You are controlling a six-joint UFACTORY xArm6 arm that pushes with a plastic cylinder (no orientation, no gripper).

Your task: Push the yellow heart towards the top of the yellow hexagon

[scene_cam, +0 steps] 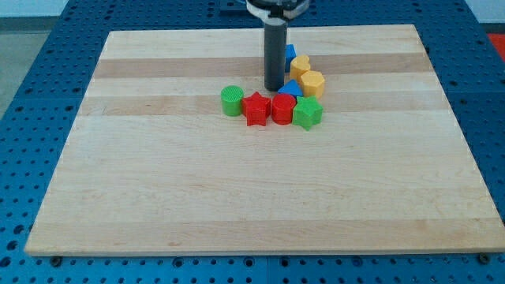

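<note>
— Nearest the camera, what do you see?

— Bare pale wooden surface (260,197), then a row of blocks: a green cylinder (231,101) at the view's left, a red star (256,109), a red cylinder (283,109) and a green star (308,113), each touching or just beside the next.

— And behind them?

— A blue triangular block (291,87), partly hidden, and the yellow hexagon (312,82) at its right. The yellow heart (300,65) sits just above the hexagon, touching it, with another blue block (289,52) peeking out behind.

— Which way does the heart point?

— I cannot tell; its long axis is unclear.

— Your gripper?

— I have none, only a dark rod holding nothing. My tip (274,89) rests on the surface just left of the blue triangular block and the heart, above the red star.
</note>
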